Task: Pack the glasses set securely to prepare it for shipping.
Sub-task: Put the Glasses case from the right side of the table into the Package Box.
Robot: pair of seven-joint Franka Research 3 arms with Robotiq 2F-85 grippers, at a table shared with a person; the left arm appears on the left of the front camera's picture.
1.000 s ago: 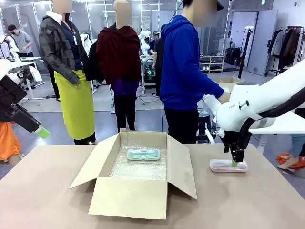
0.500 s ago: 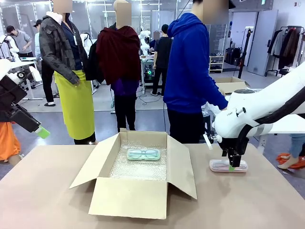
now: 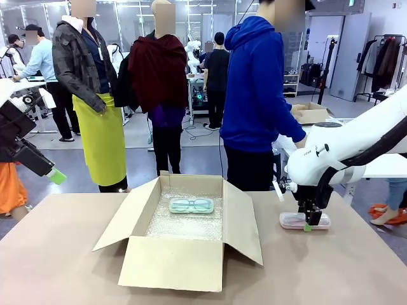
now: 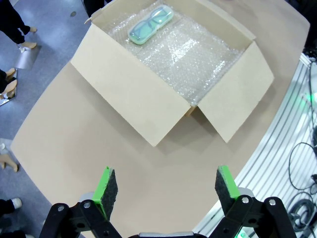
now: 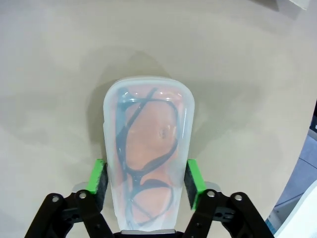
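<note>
Tan table (image 3: 63,254), open cardboard box (image 3: 172,264) at centre, pink-glasses case (image 3: 289,220) at right

The front camera sits low at the near side of the table (image 3: 63,254) and faces across it, over the open cardboard box (image 3: 172,264), toward a person in a blue hoodie (image 3: 257,95) at the far side. The left wrist camera hangs high and looks steeply down on that same box (image 4: 129,94). The right wrist camera is close above the pink-glasses case (image 5: 147,148), looking straight down; the front view has this case (image 3: 291,220) at the table's right.
</note>
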